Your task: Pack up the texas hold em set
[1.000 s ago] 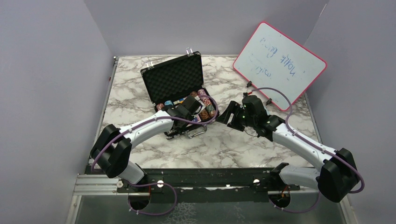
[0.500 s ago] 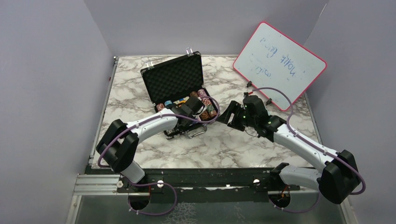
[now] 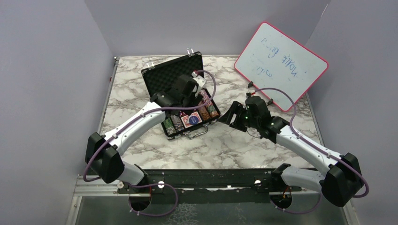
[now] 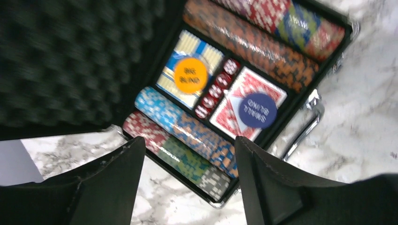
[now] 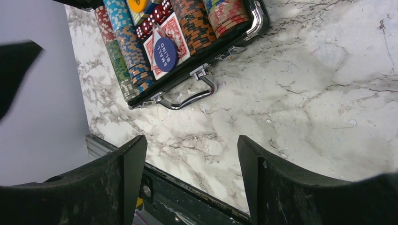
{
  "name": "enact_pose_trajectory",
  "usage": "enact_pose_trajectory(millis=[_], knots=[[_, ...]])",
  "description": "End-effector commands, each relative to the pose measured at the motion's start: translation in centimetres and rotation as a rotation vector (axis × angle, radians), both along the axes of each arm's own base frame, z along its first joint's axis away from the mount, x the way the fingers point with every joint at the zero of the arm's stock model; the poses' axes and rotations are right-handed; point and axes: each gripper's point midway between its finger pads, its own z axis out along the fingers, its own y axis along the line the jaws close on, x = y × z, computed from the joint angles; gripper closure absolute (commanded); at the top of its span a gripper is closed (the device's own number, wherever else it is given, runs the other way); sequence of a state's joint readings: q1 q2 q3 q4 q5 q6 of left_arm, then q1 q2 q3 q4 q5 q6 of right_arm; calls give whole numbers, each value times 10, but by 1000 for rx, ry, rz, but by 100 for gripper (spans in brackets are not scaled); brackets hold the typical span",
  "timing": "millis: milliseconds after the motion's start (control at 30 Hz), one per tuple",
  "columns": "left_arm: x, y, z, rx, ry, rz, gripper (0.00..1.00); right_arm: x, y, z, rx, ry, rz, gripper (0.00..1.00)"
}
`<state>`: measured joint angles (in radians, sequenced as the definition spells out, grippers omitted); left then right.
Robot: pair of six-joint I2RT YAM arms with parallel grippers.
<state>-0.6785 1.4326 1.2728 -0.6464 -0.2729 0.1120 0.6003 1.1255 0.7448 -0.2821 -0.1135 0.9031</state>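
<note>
The left gripper [image 4: 187,140], jaws apart and empty, hovered over the case [image 3: 192,127], its raised lid [image 3: 168,77] just above-left; the right gripper [image 3: 228,117], also apart, sat farther right.

A white marble-patterned table [image 3: 225,150] with grey veining sits boxed in by plain lavender-grey walls [image 3: 47,70] on three sides, a pink-framed whiteboard [image 3: 280,64] propped at its far right corner and a metal rail [image 3: 94,187] along its near edge
</note>
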Motion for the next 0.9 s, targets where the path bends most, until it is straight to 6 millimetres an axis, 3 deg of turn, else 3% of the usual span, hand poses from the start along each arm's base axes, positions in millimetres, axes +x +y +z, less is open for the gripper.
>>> enact_pose_trajectory(millis=[0, 133, 300, 467, 633, 733, 867], knots=[[44, 8, 59, -71, -134, 26, 18, 1, -7, 0, -21, -15, -18, 27], [82, 15, 99, -72, -225, 34, 9, 0, -10, 0, -28, -15, -24, 27], [132, 11, 123, -117, -290, 43, 3, -1, -12, 3, -28, -22, -31, 27], [168, 3, 98, -96, -247, 87, 3, -1, -13, 8, -28, -24, -35, 27], [183, 12, 76, -100, -203, 119, 3, -1, -17, 12, -30, -38, -50, 27], [177, 19, 55, -84, -152, 122, 4, -1, -17, 14, -31, -42, -50, 27], [149, 15, 31, -117, -40, 81, 12, 1, -18, 14, -40, -49, -55, 27]])
